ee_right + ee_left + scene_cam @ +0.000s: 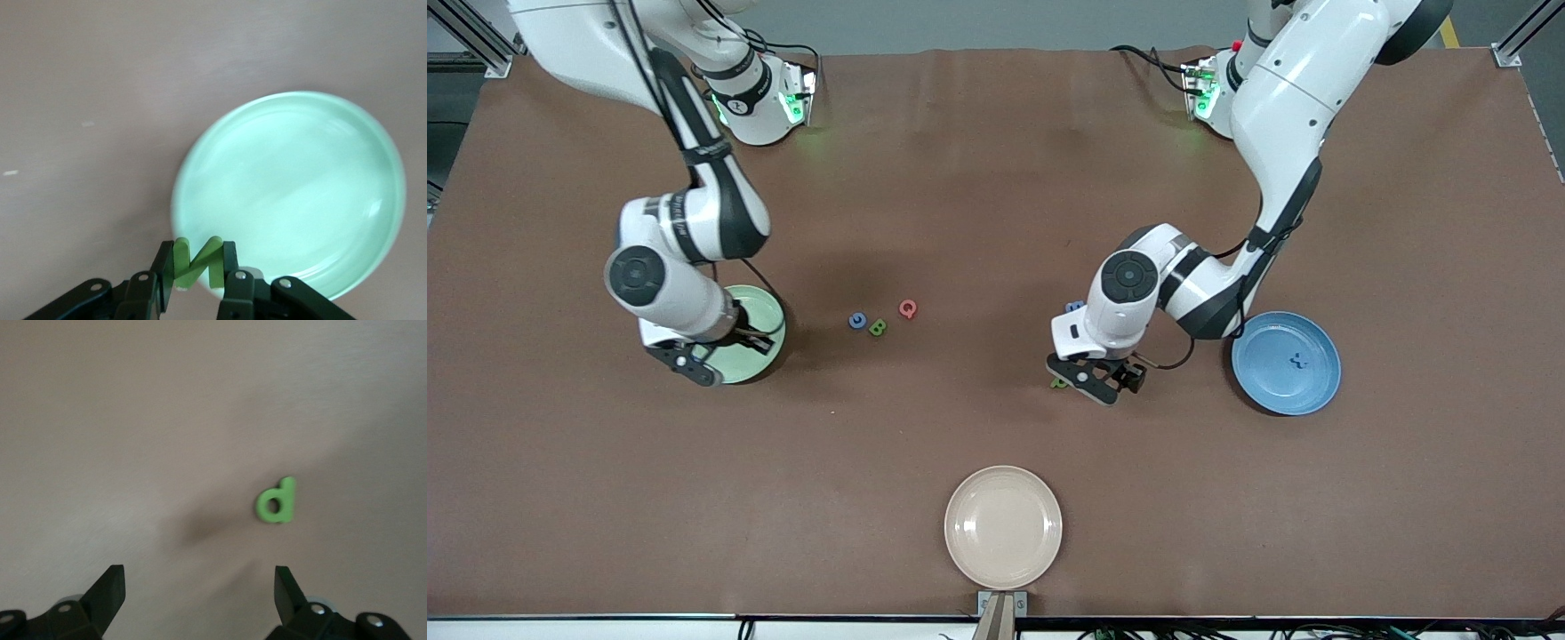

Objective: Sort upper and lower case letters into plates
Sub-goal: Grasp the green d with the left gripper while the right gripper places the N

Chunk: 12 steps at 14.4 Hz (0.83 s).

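Right gripper (198, 267) clamped on green letter N (195, 262) above pale green plate (293, 193); left gripper (200, 600) spread wide over green lowercase d (277, 501).

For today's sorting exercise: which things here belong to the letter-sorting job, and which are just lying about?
In the job: pale green plate; blue plate; green N in right gripper; green d below open left gripper; letters G, B, Q.

Lying about: cream plate.
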### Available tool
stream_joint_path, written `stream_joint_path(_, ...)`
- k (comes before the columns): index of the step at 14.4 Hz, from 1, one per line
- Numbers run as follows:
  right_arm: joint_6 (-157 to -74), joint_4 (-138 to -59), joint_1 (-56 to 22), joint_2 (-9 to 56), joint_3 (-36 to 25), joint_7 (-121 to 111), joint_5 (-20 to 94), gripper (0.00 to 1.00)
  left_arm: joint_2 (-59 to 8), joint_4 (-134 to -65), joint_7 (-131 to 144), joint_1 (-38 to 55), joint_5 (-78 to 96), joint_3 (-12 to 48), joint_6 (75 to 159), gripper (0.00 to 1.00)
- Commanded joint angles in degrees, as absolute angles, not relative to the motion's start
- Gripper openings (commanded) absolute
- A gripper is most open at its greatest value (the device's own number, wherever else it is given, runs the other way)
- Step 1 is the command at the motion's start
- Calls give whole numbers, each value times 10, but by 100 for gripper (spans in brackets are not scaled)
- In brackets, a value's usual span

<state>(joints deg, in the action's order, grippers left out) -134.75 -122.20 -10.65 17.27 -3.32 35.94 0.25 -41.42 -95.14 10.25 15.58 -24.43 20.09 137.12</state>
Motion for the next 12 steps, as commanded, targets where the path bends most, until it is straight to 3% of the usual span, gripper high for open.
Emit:
stream_joint_path(1, -1434, -1326, -80, 138, -22, 326, 11, 0, -451, -909, 79, 170, -241, 204, 1368, 95)
stream_joint_path(3, -1482, -1367, -77, 138, -22, 323, 11, 1, -459, -908, 75, 177, -231, 206, 1368, 92)
stream_joint_path(9, -1495, -1392, -62, 144, -23, 312, 11, 6, -482, -884, 60, 186, -228, 206, 1368, 81)
stream_joint_path(10, -1492, -1391, -55, 144, -23, 297, 11, 18, -487, -875, 60, 188, -227, 206, 1371, 78)
stream_joint_path(11, -1491, -1390, -48, 144, -23, 283, 11, 52, -492, -873, 60, 189, -228, 206, 1378, 78)
stream_joint_path(12, -1490, -1386, -41, 144, -23, 278, 11, 100, -493, -873, 60, 190, -228, 206, 1386, 77)
